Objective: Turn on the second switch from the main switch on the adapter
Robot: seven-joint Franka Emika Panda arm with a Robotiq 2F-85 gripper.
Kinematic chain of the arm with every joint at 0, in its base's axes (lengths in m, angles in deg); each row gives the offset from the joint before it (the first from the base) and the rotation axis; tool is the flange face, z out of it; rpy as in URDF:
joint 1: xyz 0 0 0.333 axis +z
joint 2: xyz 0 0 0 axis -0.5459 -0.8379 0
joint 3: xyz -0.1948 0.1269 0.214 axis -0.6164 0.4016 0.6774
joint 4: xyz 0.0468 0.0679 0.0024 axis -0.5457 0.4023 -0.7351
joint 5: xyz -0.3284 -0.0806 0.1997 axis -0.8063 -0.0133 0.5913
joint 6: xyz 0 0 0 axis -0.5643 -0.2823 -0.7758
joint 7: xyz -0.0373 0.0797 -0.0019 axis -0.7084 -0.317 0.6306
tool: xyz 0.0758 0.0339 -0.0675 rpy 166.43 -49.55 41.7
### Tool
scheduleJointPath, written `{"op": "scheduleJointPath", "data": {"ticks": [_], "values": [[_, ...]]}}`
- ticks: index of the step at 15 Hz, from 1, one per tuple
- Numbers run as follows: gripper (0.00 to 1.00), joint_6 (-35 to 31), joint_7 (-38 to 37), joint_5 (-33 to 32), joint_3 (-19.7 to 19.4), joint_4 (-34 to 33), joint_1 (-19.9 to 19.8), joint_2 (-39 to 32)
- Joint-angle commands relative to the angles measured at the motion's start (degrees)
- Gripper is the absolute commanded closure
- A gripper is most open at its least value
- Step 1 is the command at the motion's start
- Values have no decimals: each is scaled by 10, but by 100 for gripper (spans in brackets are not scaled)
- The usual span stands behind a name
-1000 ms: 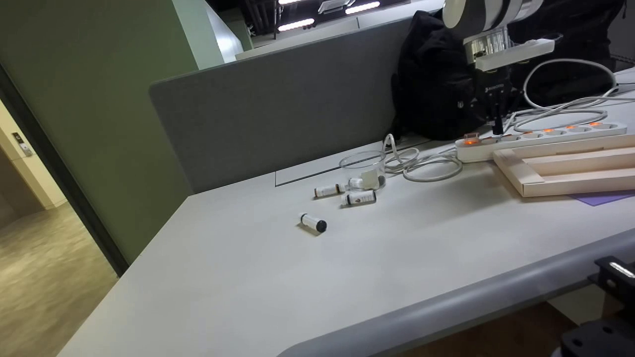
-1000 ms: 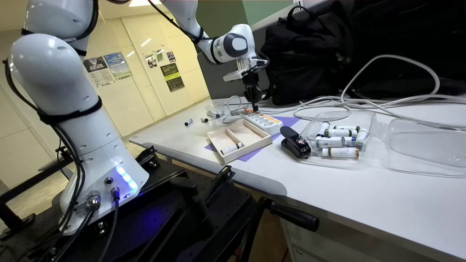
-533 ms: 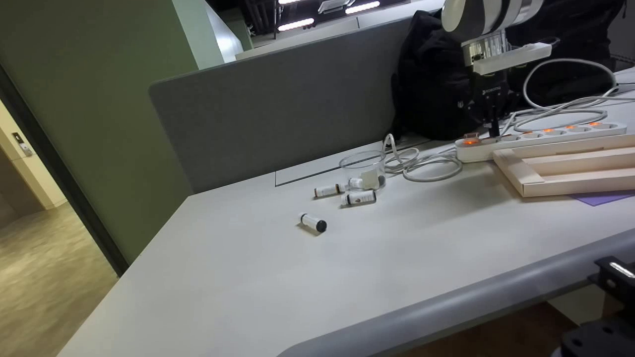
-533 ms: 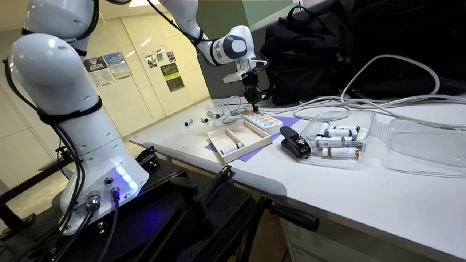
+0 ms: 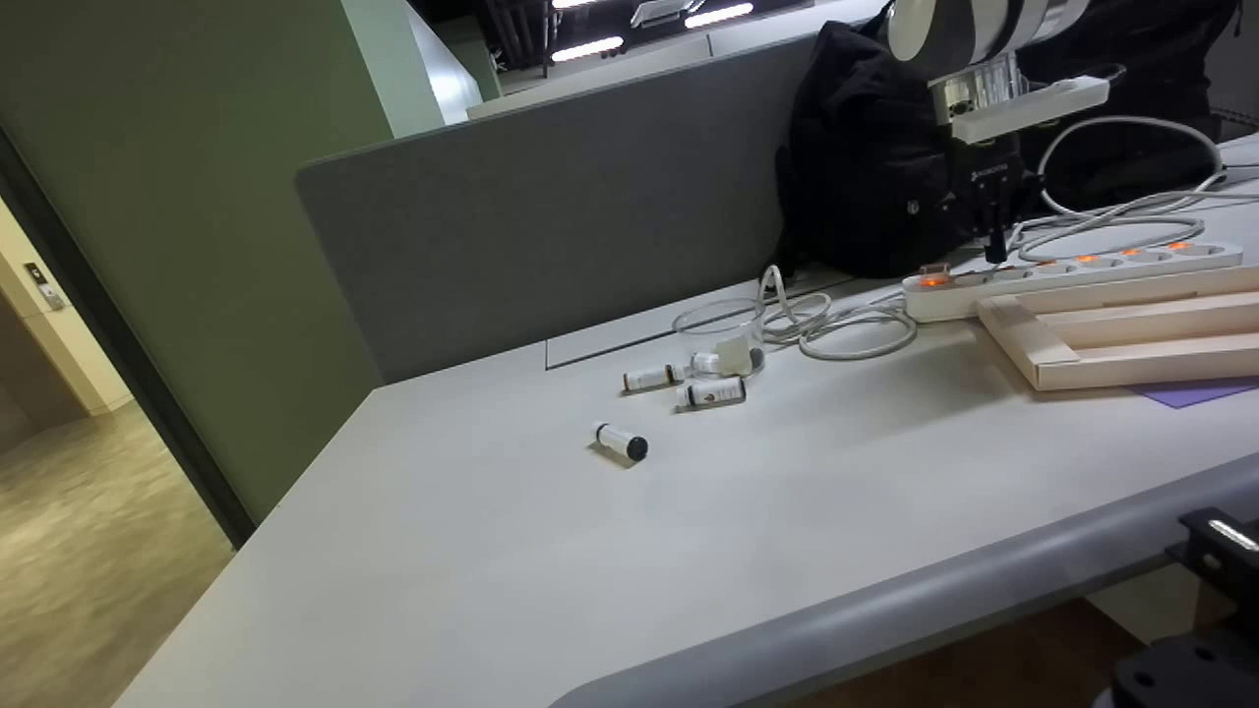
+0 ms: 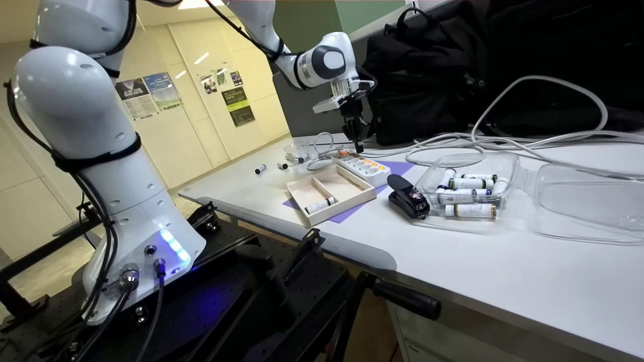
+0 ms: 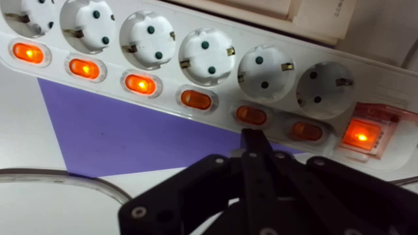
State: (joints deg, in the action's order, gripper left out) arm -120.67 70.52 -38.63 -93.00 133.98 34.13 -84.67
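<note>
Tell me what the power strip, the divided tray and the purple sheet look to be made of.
Power strip: probably hard white plastic, slightly glossy, given its smooth, moulded shape and faint sheen.
Divided tray: seemingly bare wood, matte, judging by its pale tan colour, though grain isn't clear.
Purple sheet: perhaps paper or thin card; it looks flat, matte and evenly coloured.

– What colour's the arm (image 6: pixel 90 113)?
– Glossy white, with black straps (image 6: pixel 98 161) round it.
– And the base (image 6: pixel 145 232)?
– A blue light (image 6: pixel 175 246), 2 black cables (image 6: pixel 161 288) plugged in.
– The jaws?
– Black, dotted with silvery screws (image 7: pixel 138 212).
</note>
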Motion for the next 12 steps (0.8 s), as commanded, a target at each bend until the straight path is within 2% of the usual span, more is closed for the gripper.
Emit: {"op": "scheduleJointPath", "data": {"ticks": [1, 7, 12], "values": [[100, 31, -35, -25, -18, -13, 14, 0], [100, 53, -36, -38, -21, -12, 18, 1], [100, 42, -42, -44, -20, -11, 23, -4]]}}
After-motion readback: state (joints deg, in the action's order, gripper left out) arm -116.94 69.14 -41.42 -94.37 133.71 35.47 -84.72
